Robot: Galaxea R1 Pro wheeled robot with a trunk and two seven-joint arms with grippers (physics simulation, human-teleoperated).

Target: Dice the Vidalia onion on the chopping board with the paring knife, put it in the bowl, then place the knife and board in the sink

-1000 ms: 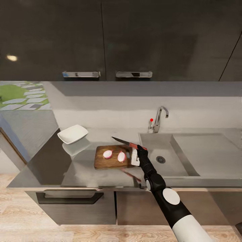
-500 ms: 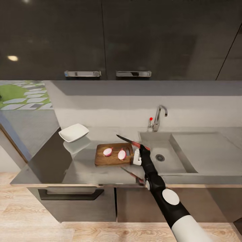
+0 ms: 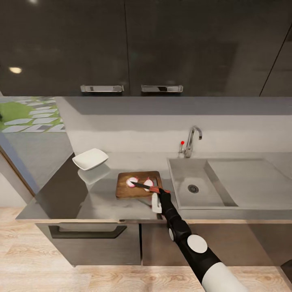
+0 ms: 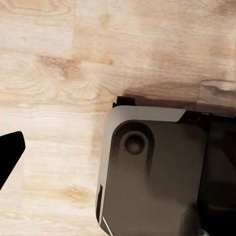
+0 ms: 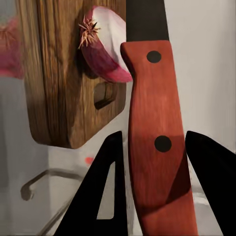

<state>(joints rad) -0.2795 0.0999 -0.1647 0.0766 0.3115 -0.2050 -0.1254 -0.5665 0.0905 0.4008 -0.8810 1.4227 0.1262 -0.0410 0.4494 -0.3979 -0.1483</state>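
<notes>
The dark wooden chopping board [image 3: 125, 190] lies on the grey countertop [image 3: 77, 198], left of the sink [image 3: 180, 182]. Two pink Vidalia onion halves rest on it, one at the left [image 3: 130, 181] and one at the right [image 3: 149, 181]. My right gripper [image 3: 159, 193] is shut on the red handle of the paring knife [image 3: 142, 186], whose dark blade reaches over the halves. In the right wrist view the knife handle [image 5: 156, 142] sits between the black fingers [image 5: 105, 191], beside an onion half [image 5: 105, 51] and the board's corner [image 5: 64, 78]. The white bowl [image 3: 90, 159] stands at the back left.
The chrome faucet [image 3: 192, 140] with a red knob rises behind the sink, and a flat drainboard [image 3: 251, 182] extends to its right. Dark wall cabinets hang overhead. The left wrist view looks down on wooden floor and the robot's grey base [image 4: 157, 172], with one black fingertip [image 4: 9, 152] at the edge.
My right gripper has drawn the knife back toward the counter's front edge and lowered it, so the blade now lies across the onion halves. The camera has shifted slightly.
</notes>
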